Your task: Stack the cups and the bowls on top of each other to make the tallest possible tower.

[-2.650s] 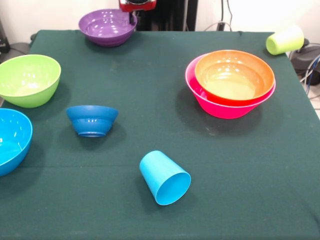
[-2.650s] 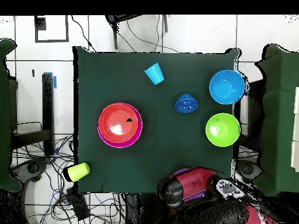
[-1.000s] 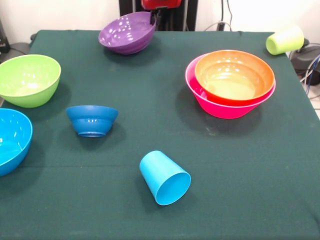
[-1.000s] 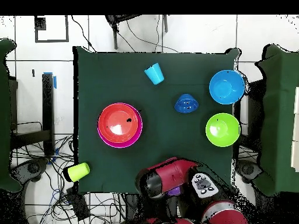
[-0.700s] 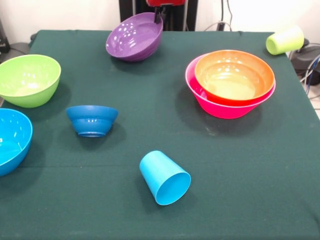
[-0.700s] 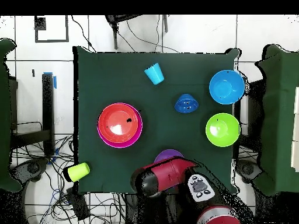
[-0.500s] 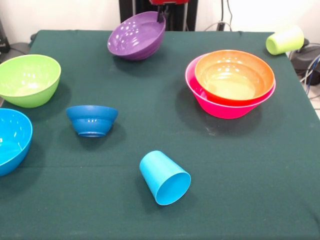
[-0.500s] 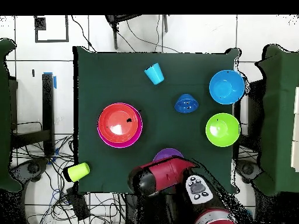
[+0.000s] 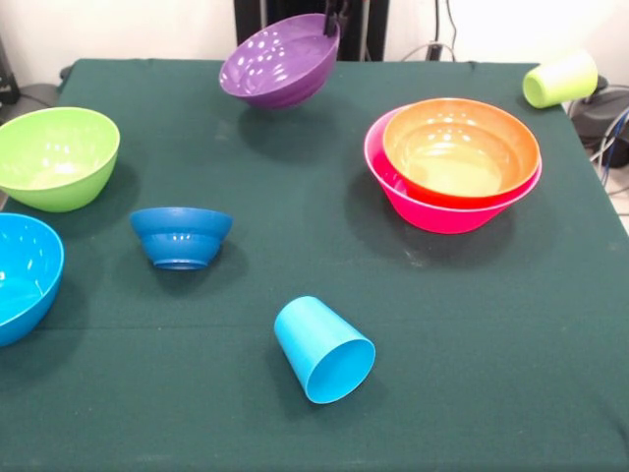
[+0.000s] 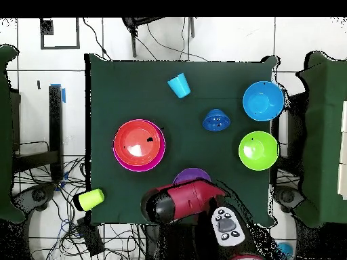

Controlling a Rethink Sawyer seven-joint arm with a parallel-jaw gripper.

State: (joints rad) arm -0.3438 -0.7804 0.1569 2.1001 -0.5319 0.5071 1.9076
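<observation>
My gripper (image 9: pixel 333 20) shows only its tips at the top edge. It is shut on the rim of the purple bowl (image 9: pixel 280 61), which hangs tilted above the table's far side. In the overhead view the arm (image 10: pixel 177 202) hides most of the purple bowl (image 10: pixel 190 177). The orange bowl (image 9: pixel 460 147) sits nested in the pink bowl (image 9: pixel 444 213), right of the purple one; this pile also shows in the overhead view (image 10: pixel 139 143). The sky blue cup (image 9: pixel 323 349) lies on its side near the front. The yellow-green cup (image 9: pixel 560 79) lies on its side at the far right corner.
A lime green bowl (image 9: pixel 54 155) and a sky blue bowl (image 9: pixel 20 275) stand upright at the left edge. A small dark blue bowl (image 9: pixel 181 236) lies tipped beside them. Cables lie beyond the table (image 9: pixel 295 413) by the yellow-green cup.
The purple bowl has been lifted off the table, tilted, and carried up and to the right in the front view, nearer the pink and orange pile. Nothing else moved.
</observation>
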